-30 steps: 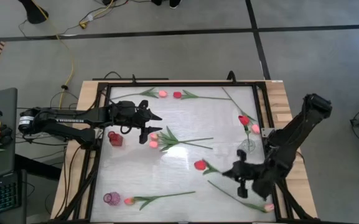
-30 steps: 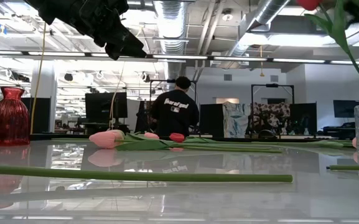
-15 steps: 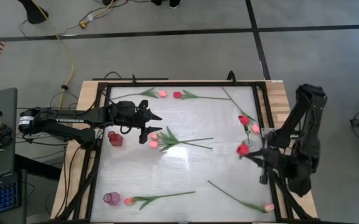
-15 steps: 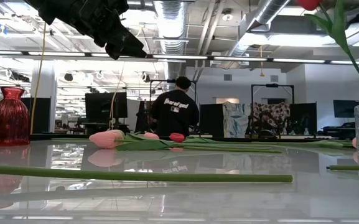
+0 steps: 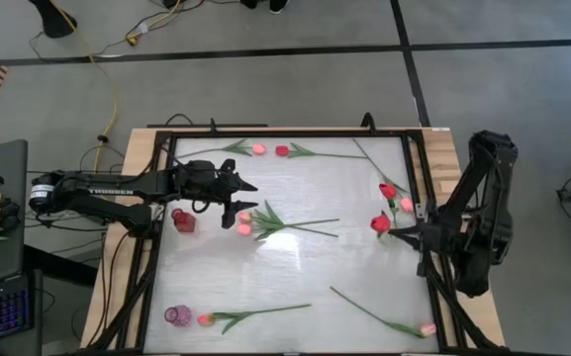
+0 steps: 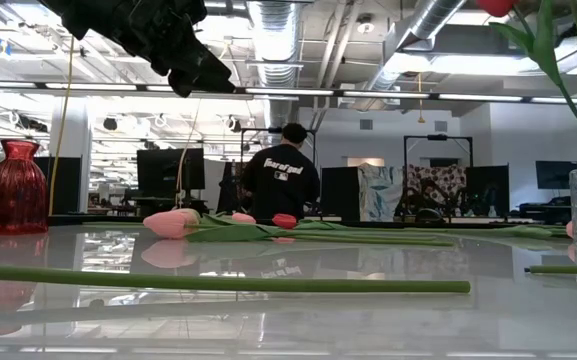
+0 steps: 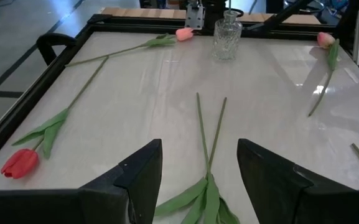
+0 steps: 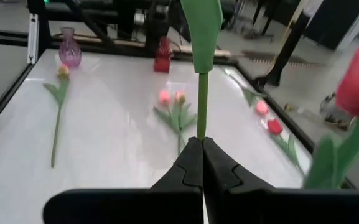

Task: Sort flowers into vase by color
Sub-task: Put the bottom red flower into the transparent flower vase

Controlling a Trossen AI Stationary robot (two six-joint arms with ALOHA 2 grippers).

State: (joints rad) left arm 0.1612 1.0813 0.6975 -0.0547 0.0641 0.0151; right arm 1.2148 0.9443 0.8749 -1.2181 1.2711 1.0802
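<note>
**Red tulip in the grip, on its way to the clear vase**

The right gripper (image 8: 202,163) has its jaws pressed together on the green stem of a red tulip (image 5: 380,224), pinching it just above the fingertips so that the stem rises straight out from between them. In the high view the red bud sits just ahead of the jaws, beside the clear glass vase (image 7: 227,40) at the right edge of the table (image 5: 295,267), where a red and a pink flower head already show. By my reading, the step in hand is the carry: the flower is lifted and not yet placed.

The next move calls for bringing the free stem end over the vase mouth, lowering it in, and only then spreading the jaws. The stem is long and thin, so it may swing or catch the rim.

The left gripper (image 7: 199,180) waits over the left half of the table with its jaws half open and nothing between them; two crossed stems (image 7: 208,134) lie on the table straight ahead of it. Some other tulips lie well apart from both grippers, and a small red vase (image 5: 183,220) stands near the left one.
</note>
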